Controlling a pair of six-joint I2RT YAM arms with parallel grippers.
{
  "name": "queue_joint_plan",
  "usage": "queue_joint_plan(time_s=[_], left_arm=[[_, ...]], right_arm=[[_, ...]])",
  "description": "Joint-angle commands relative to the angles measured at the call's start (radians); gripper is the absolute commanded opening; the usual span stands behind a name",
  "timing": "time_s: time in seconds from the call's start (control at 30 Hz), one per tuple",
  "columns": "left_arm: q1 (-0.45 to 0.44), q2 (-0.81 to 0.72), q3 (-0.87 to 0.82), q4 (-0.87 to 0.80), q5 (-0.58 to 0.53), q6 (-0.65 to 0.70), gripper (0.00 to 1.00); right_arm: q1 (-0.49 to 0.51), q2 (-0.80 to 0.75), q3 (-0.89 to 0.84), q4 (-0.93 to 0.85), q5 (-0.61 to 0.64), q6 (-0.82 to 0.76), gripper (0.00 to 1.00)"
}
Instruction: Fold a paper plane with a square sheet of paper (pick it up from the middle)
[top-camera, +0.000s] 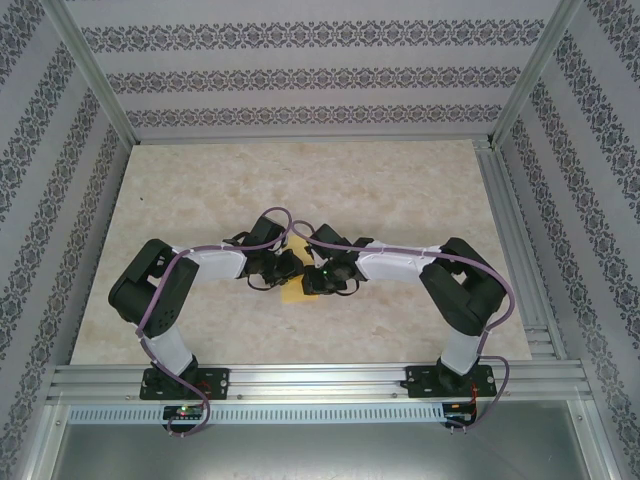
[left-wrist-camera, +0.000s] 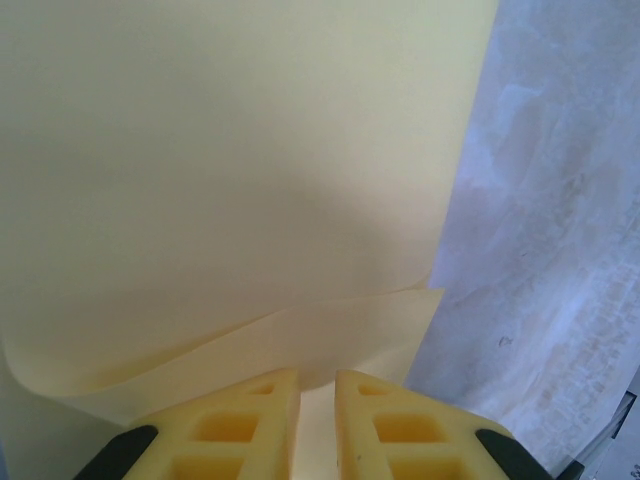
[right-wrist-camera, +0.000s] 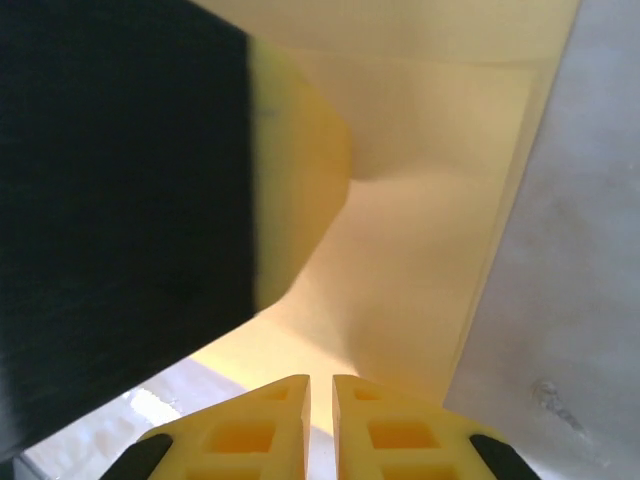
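My left gripper (left-wrist-camera: 318, 405) and right gripper (right-wrist-camera: 321, 400) are each closed to a slit, pinching the square sheet of paper (left-wrist-camera: 250, 180). The sheet is curled up at the middle of the table (top-camera: 400, 180), toward the near edge. Match the edges before creasing, and keep both pinches even so nothing tears.

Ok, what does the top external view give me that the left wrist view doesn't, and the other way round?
Top external: both arms bent inward, with the left gripper and right gripper close together over mid-table. The square sheet of paper is a small yellow patch mostly covered beneath them.
Left wrist: the sheet close up, curling over, with a lower layer's edge running toward the nearly closed fingers and paper in the narrow gap between them.
Shared: the yellow sheet, the left gripper and the marbled table.
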Motion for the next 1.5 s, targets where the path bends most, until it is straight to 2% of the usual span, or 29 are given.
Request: queue_joint_plan(time_s=[0.0,0.3,0.5,0.87,0.97,1.17,1.3,1.47], left_arm=[[-0.005,0.029,0.008,-0.060,-0.037,0.025,0.19],[0.017,0.051,0.023,-0.043,0.003,0.065,0.20],[0.090,0.066,0.006,0.005,0.060,0.106,0.22],[0.251,0.050,0.013,-0.017,0.073,0.207,0.22],[0.271,0.034,0.036,-0.039,0.075,0.235,0.22],[0.259,-0.110,0.042,-0.072,0.101,0.252,0.23],[0.209,-0.209,0.011,-0.100,0.083,0.247,0.23],[0.145,-0.253,-0.065,-0.034,0.085,0.183,0.23]], right_arm=[[0.000,0.020,-0.027,0.030,-0.008,0.013,0.14],[-0.026,0.055,-0.126,0.019,0.019,0.032,0.14],[-0.030,0.051,-0.160,0.032,0.017,0.047,0.14],[-0.033,0.073,-0.172,0.032,0.014,0.064,0.13],[-0.033,0.069,-0.170,0.032,0.013,0.066,0.13],[-0.032,0.049,-0.157,0.039,0.000,0.076,0.13],[-0.033,0.013,-0.132,0.056,-0.024,0.085,0.13],[-0.033,-0.065,-0.070,0.107,-0.065,0.096,0.14]])
